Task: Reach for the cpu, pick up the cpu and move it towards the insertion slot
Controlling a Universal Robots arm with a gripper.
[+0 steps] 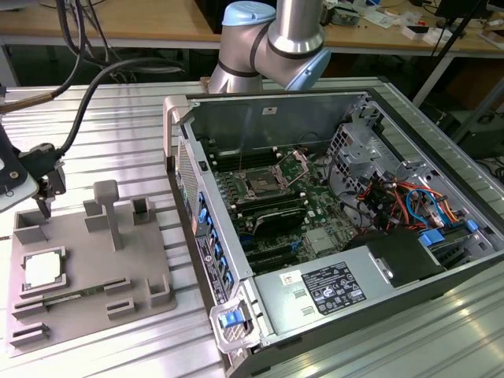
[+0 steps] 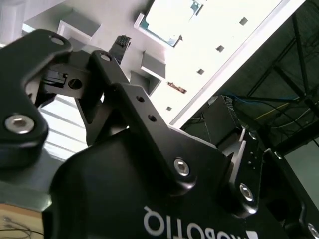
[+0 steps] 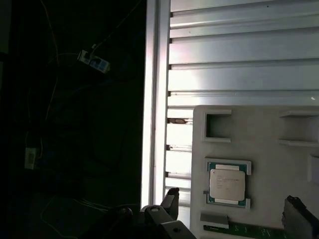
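Silvery cpu (image 3: pixel 227 184) sits in grey fixture plate (image 1: pixel 87 268), print unreadable; hand (image 1: pixel 43 201) open, empty, partly cut off.

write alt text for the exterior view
The gripper hangs open over the gray fixture plate, clear of the cpu lying in a recess of it. To the exterior view's right, an open computer case shows the insertion slot.

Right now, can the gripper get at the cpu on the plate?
Likely yes. The gripper hangs open over the gray fixture plate, and the cpu lies uncovered in its recess, with nothing between them.
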